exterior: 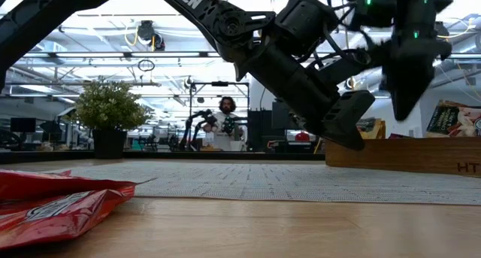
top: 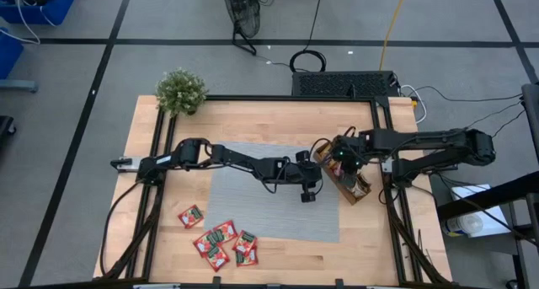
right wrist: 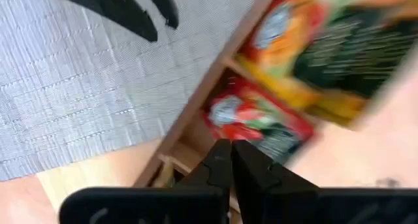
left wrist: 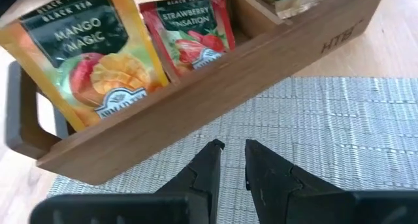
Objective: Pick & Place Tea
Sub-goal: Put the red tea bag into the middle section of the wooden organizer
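Note:
A brown wooden tray (top: 352, 186) stands at the right edge of the grey mat (top: 253, 205). Tea sachets stand upright in its compartments: an orange-yellow mango one (left wrist: 91, 61) and a red strawberry one (left wrist: 192, 38). Several red tea sachets (top: 221, 237) lie flat on the table near the front left. My left gripper (left wrist: 232, 149) hovers low over the mat beside the tray's long wall (left wrist: 196, 100), slightly open, with nothing between its fingers. My right gripper (right wrist: 228, 149) is shut, points steeply down over the tray, and has its tips above it. My right gripper is shut with its fingertips (right wrist: 219, 155) above the tray, over the red sachet standing in it, coming from above. The fingers do not hold the sachet, but the view is blurred, and I cannot tell whether they touch it. In the low view nothing shows hanging below the gripper (exterior: 402, 107).
A potted plant (top: 181, 91) stands at the table's far left corner. Black frame rails (top: 156, 196) run along the table's left and right sides. My left arm (top: 244, 163) stretches across the mat. Bare mat lies between the loose sachets and the tray.

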You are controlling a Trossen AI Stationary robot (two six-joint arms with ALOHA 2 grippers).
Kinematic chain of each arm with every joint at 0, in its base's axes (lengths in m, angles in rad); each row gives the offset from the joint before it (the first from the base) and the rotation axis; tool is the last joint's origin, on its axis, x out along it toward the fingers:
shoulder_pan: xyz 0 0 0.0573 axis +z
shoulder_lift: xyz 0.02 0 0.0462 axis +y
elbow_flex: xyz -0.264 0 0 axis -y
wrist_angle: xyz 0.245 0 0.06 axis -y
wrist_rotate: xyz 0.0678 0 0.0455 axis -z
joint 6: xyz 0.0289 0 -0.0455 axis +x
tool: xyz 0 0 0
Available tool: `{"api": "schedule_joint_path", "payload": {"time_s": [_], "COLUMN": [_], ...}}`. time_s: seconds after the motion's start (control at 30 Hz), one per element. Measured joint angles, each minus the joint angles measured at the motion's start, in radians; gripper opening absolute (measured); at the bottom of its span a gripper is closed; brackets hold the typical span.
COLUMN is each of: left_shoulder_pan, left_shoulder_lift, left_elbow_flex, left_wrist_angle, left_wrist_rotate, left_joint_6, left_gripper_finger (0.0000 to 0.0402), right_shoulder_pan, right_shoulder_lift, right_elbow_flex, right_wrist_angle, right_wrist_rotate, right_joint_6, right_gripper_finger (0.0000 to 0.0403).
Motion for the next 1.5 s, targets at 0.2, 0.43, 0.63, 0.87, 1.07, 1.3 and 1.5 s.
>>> {"api": "schedule_joint_path", "payload": {"time_s": [0.2,0.43,0.63,0.87,1.07,1.3,1.5], "left_shoulder_pan": [0.004,0.004,0.004,0.003,0.003,0.004,0.004], "left_shoulder_lift": [0.0,0.0,0.0,0.002,0.002,0.002,0.002], "left_elbow_flex": [0.0,0.0,0.0,0.0,0.0,0.0,0.0], "left_wrist_angle": [0.001,0.011,0.013,0.014,0.014,0.014,0.014], "left_wrist_rotate": [0.0,0.0,0.0,0.0,0.0,0.0,0.0], "left_joint_6": [-0.004,-0.007,-0.008,-0.009,-0.009,-0.009,-0.009], "left_gripper_finger": [0.0079,0.0079,0.0079,0.0079,0.0079,0.0079,0.0079], "right_shoulder_pan": [-0.001,-0.066,-0.112,-0.144,-0.146,-0.146,-0.145], "right_shoulder_lift": [-0.077,-0.08,-0.08,-0.079,-0.079,-0.079,-0.079], "right_elbow_flex": [0.031,-0.091,-0.118,-0.169,-0.171,-0.171,-0.171], "right_wrist_angle": [-0.099,0.001,0.052,0.124,0.153,0.157,0.165], "right_wrist_rotate": [0.168,0.122,0.045,-0.004,-0.028,-0.03,-0.029], "right_joint_6": [-0.028,-0.001,-0.007,-0.006,-0.006,-0.01,-0.011], "right_gripper_finger": [0.0016,0.0122,0.018,0.0174,0.0131,0.0019,0.0002]}}
